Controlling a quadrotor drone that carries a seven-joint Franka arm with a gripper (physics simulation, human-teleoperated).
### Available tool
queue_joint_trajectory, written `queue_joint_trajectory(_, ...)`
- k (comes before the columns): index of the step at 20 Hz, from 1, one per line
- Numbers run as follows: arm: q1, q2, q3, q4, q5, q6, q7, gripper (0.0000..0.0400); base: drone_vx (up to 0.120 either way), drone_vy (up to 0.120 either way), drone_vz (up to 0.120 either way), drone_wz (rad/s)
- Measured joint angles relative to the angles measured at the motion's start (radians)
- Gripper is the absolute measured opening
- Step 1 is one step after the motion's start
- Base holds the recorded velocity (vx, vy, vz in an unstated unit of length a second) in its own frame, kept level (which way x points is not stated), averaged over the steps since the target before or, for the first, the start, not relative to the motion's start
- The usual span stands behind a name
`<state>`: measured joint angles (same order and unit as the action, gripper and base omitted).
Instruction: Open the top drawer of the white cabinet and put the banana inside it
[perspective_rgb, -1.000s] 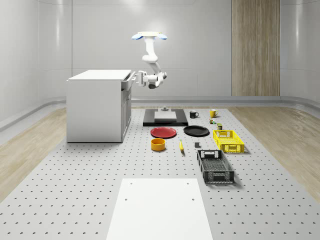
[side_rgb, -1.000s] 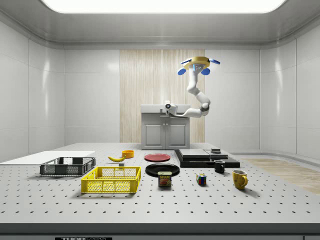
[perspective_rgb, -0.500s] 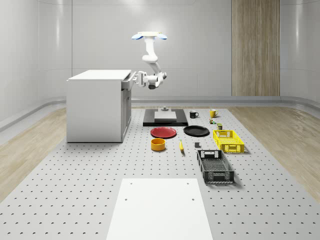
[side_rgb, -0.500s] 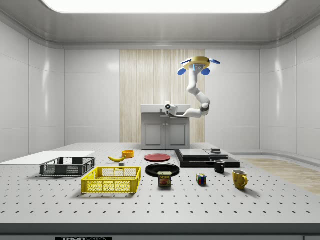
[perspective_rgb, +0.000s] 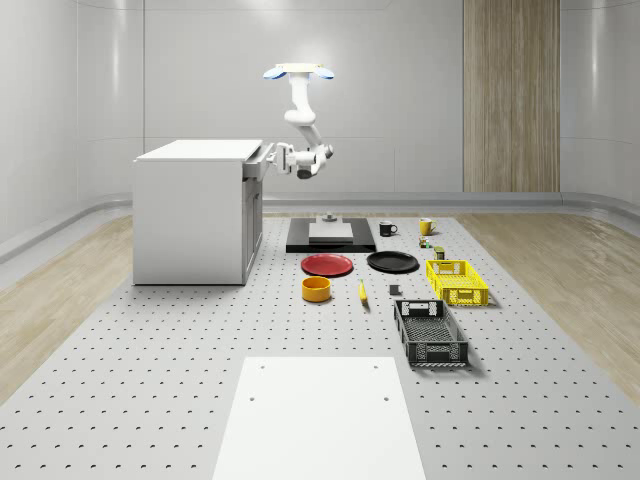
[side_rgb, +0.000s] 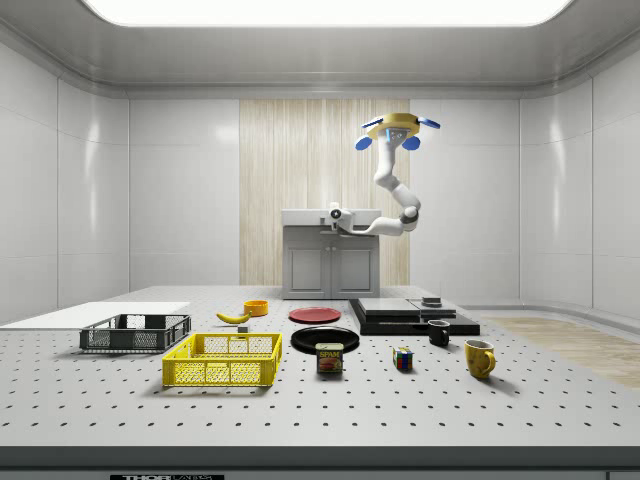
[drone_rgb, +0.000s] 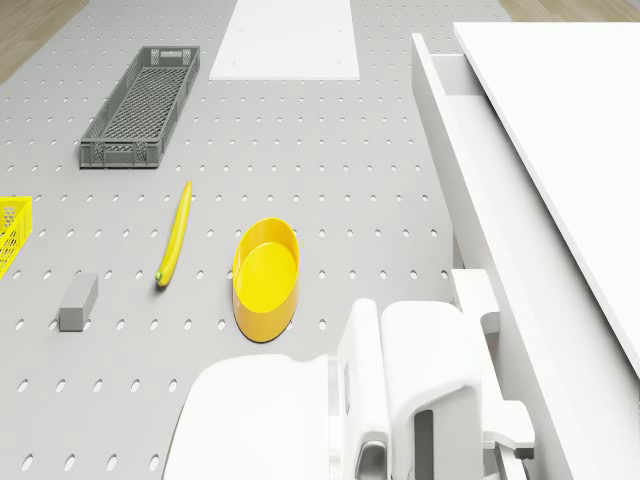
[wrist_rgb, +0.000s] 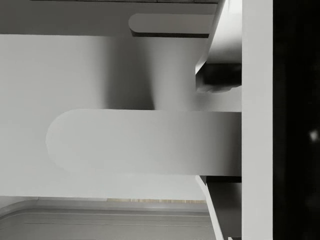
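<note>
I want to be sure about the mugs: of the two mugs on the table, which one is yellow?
The yellow mug, nearest the side view's right; the black mug stands beside the dark platform.

Overhead and side cameras share cabinet (perspective_rgb: 195, 210) (wrist close).

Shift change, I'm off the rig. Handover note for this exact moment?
Drone hovers beside the white cabinet, above the table.
Gripper is at the top drawer front, by its handle; grip not confirmable.
Drawer is pulled out only a little.
Banana lies on the table beside the yellow bowl, untouched.
Left: finish opening the drawer, fetch the banana, place it inside.
</note>
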<state>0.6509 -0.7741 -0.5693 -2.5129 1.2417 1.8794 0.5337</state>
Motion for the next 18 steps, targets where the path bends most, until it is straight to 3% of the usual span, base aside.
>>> queue_joint_trajectory(2, -0.01, 0.01, -0.016, -0.007, -0.002, -0.017, -0.052, 0.0159, 0.0, 0.0, 0.0, 0.0)
queue_joint_trajectory(4, -0.021, 0.003, -0.025, 0.0, -0.018, -0.034, -0.029, 0.0144, 0.0, 0.0, 0.0, 0.0)
queue_joint_trajectory(6, -0.03, 0.012, -0.04, -0.005, -0.024, -0.051, -0.068, 0.0148, 0.0, 0.0, 0.0, 0.0)
queue_joint_trajectory(8, -0.038, 0.004, -0.044, 0.004, -0.036, -0.063, -0.038, 0.0131, 0.0, 0.0, 0.0, 0.0)
queue_joint_trajectory(9, -0.041, 0.001, -0.049, 0.008, -0.045, -0.069, -0.021, 0.0139, 0.0, 0.0, 0.0, 0.0)
queue_joint_trajectory(10, -0.039, -0.019, -0.052, 0.023, -0.08, -0.074, 0.062, 0.0221, 0.0, 0.0, 0.0, 0.0)
queue_joint_trajectory(12, -0.033, -0.033, -0.069, 0.033, -0.113, -0.08, 0.096, 0.0252, 0.0, 0.0, 0.0, 0.0)
queue_joint_trajectory(16, -0.03, -0.025, -0.122, 0.026, -0.128, -0.101, -0.005, 0.0174, 0.0, 0.0, 0.0, 0.0)
queue_joint_trajectory(18, -0.035, -0.03, -0.139, 0.037, -0.142, -0.12, 0.013, 0.0155, 0.0, 0.0, 0.0, 0.0)
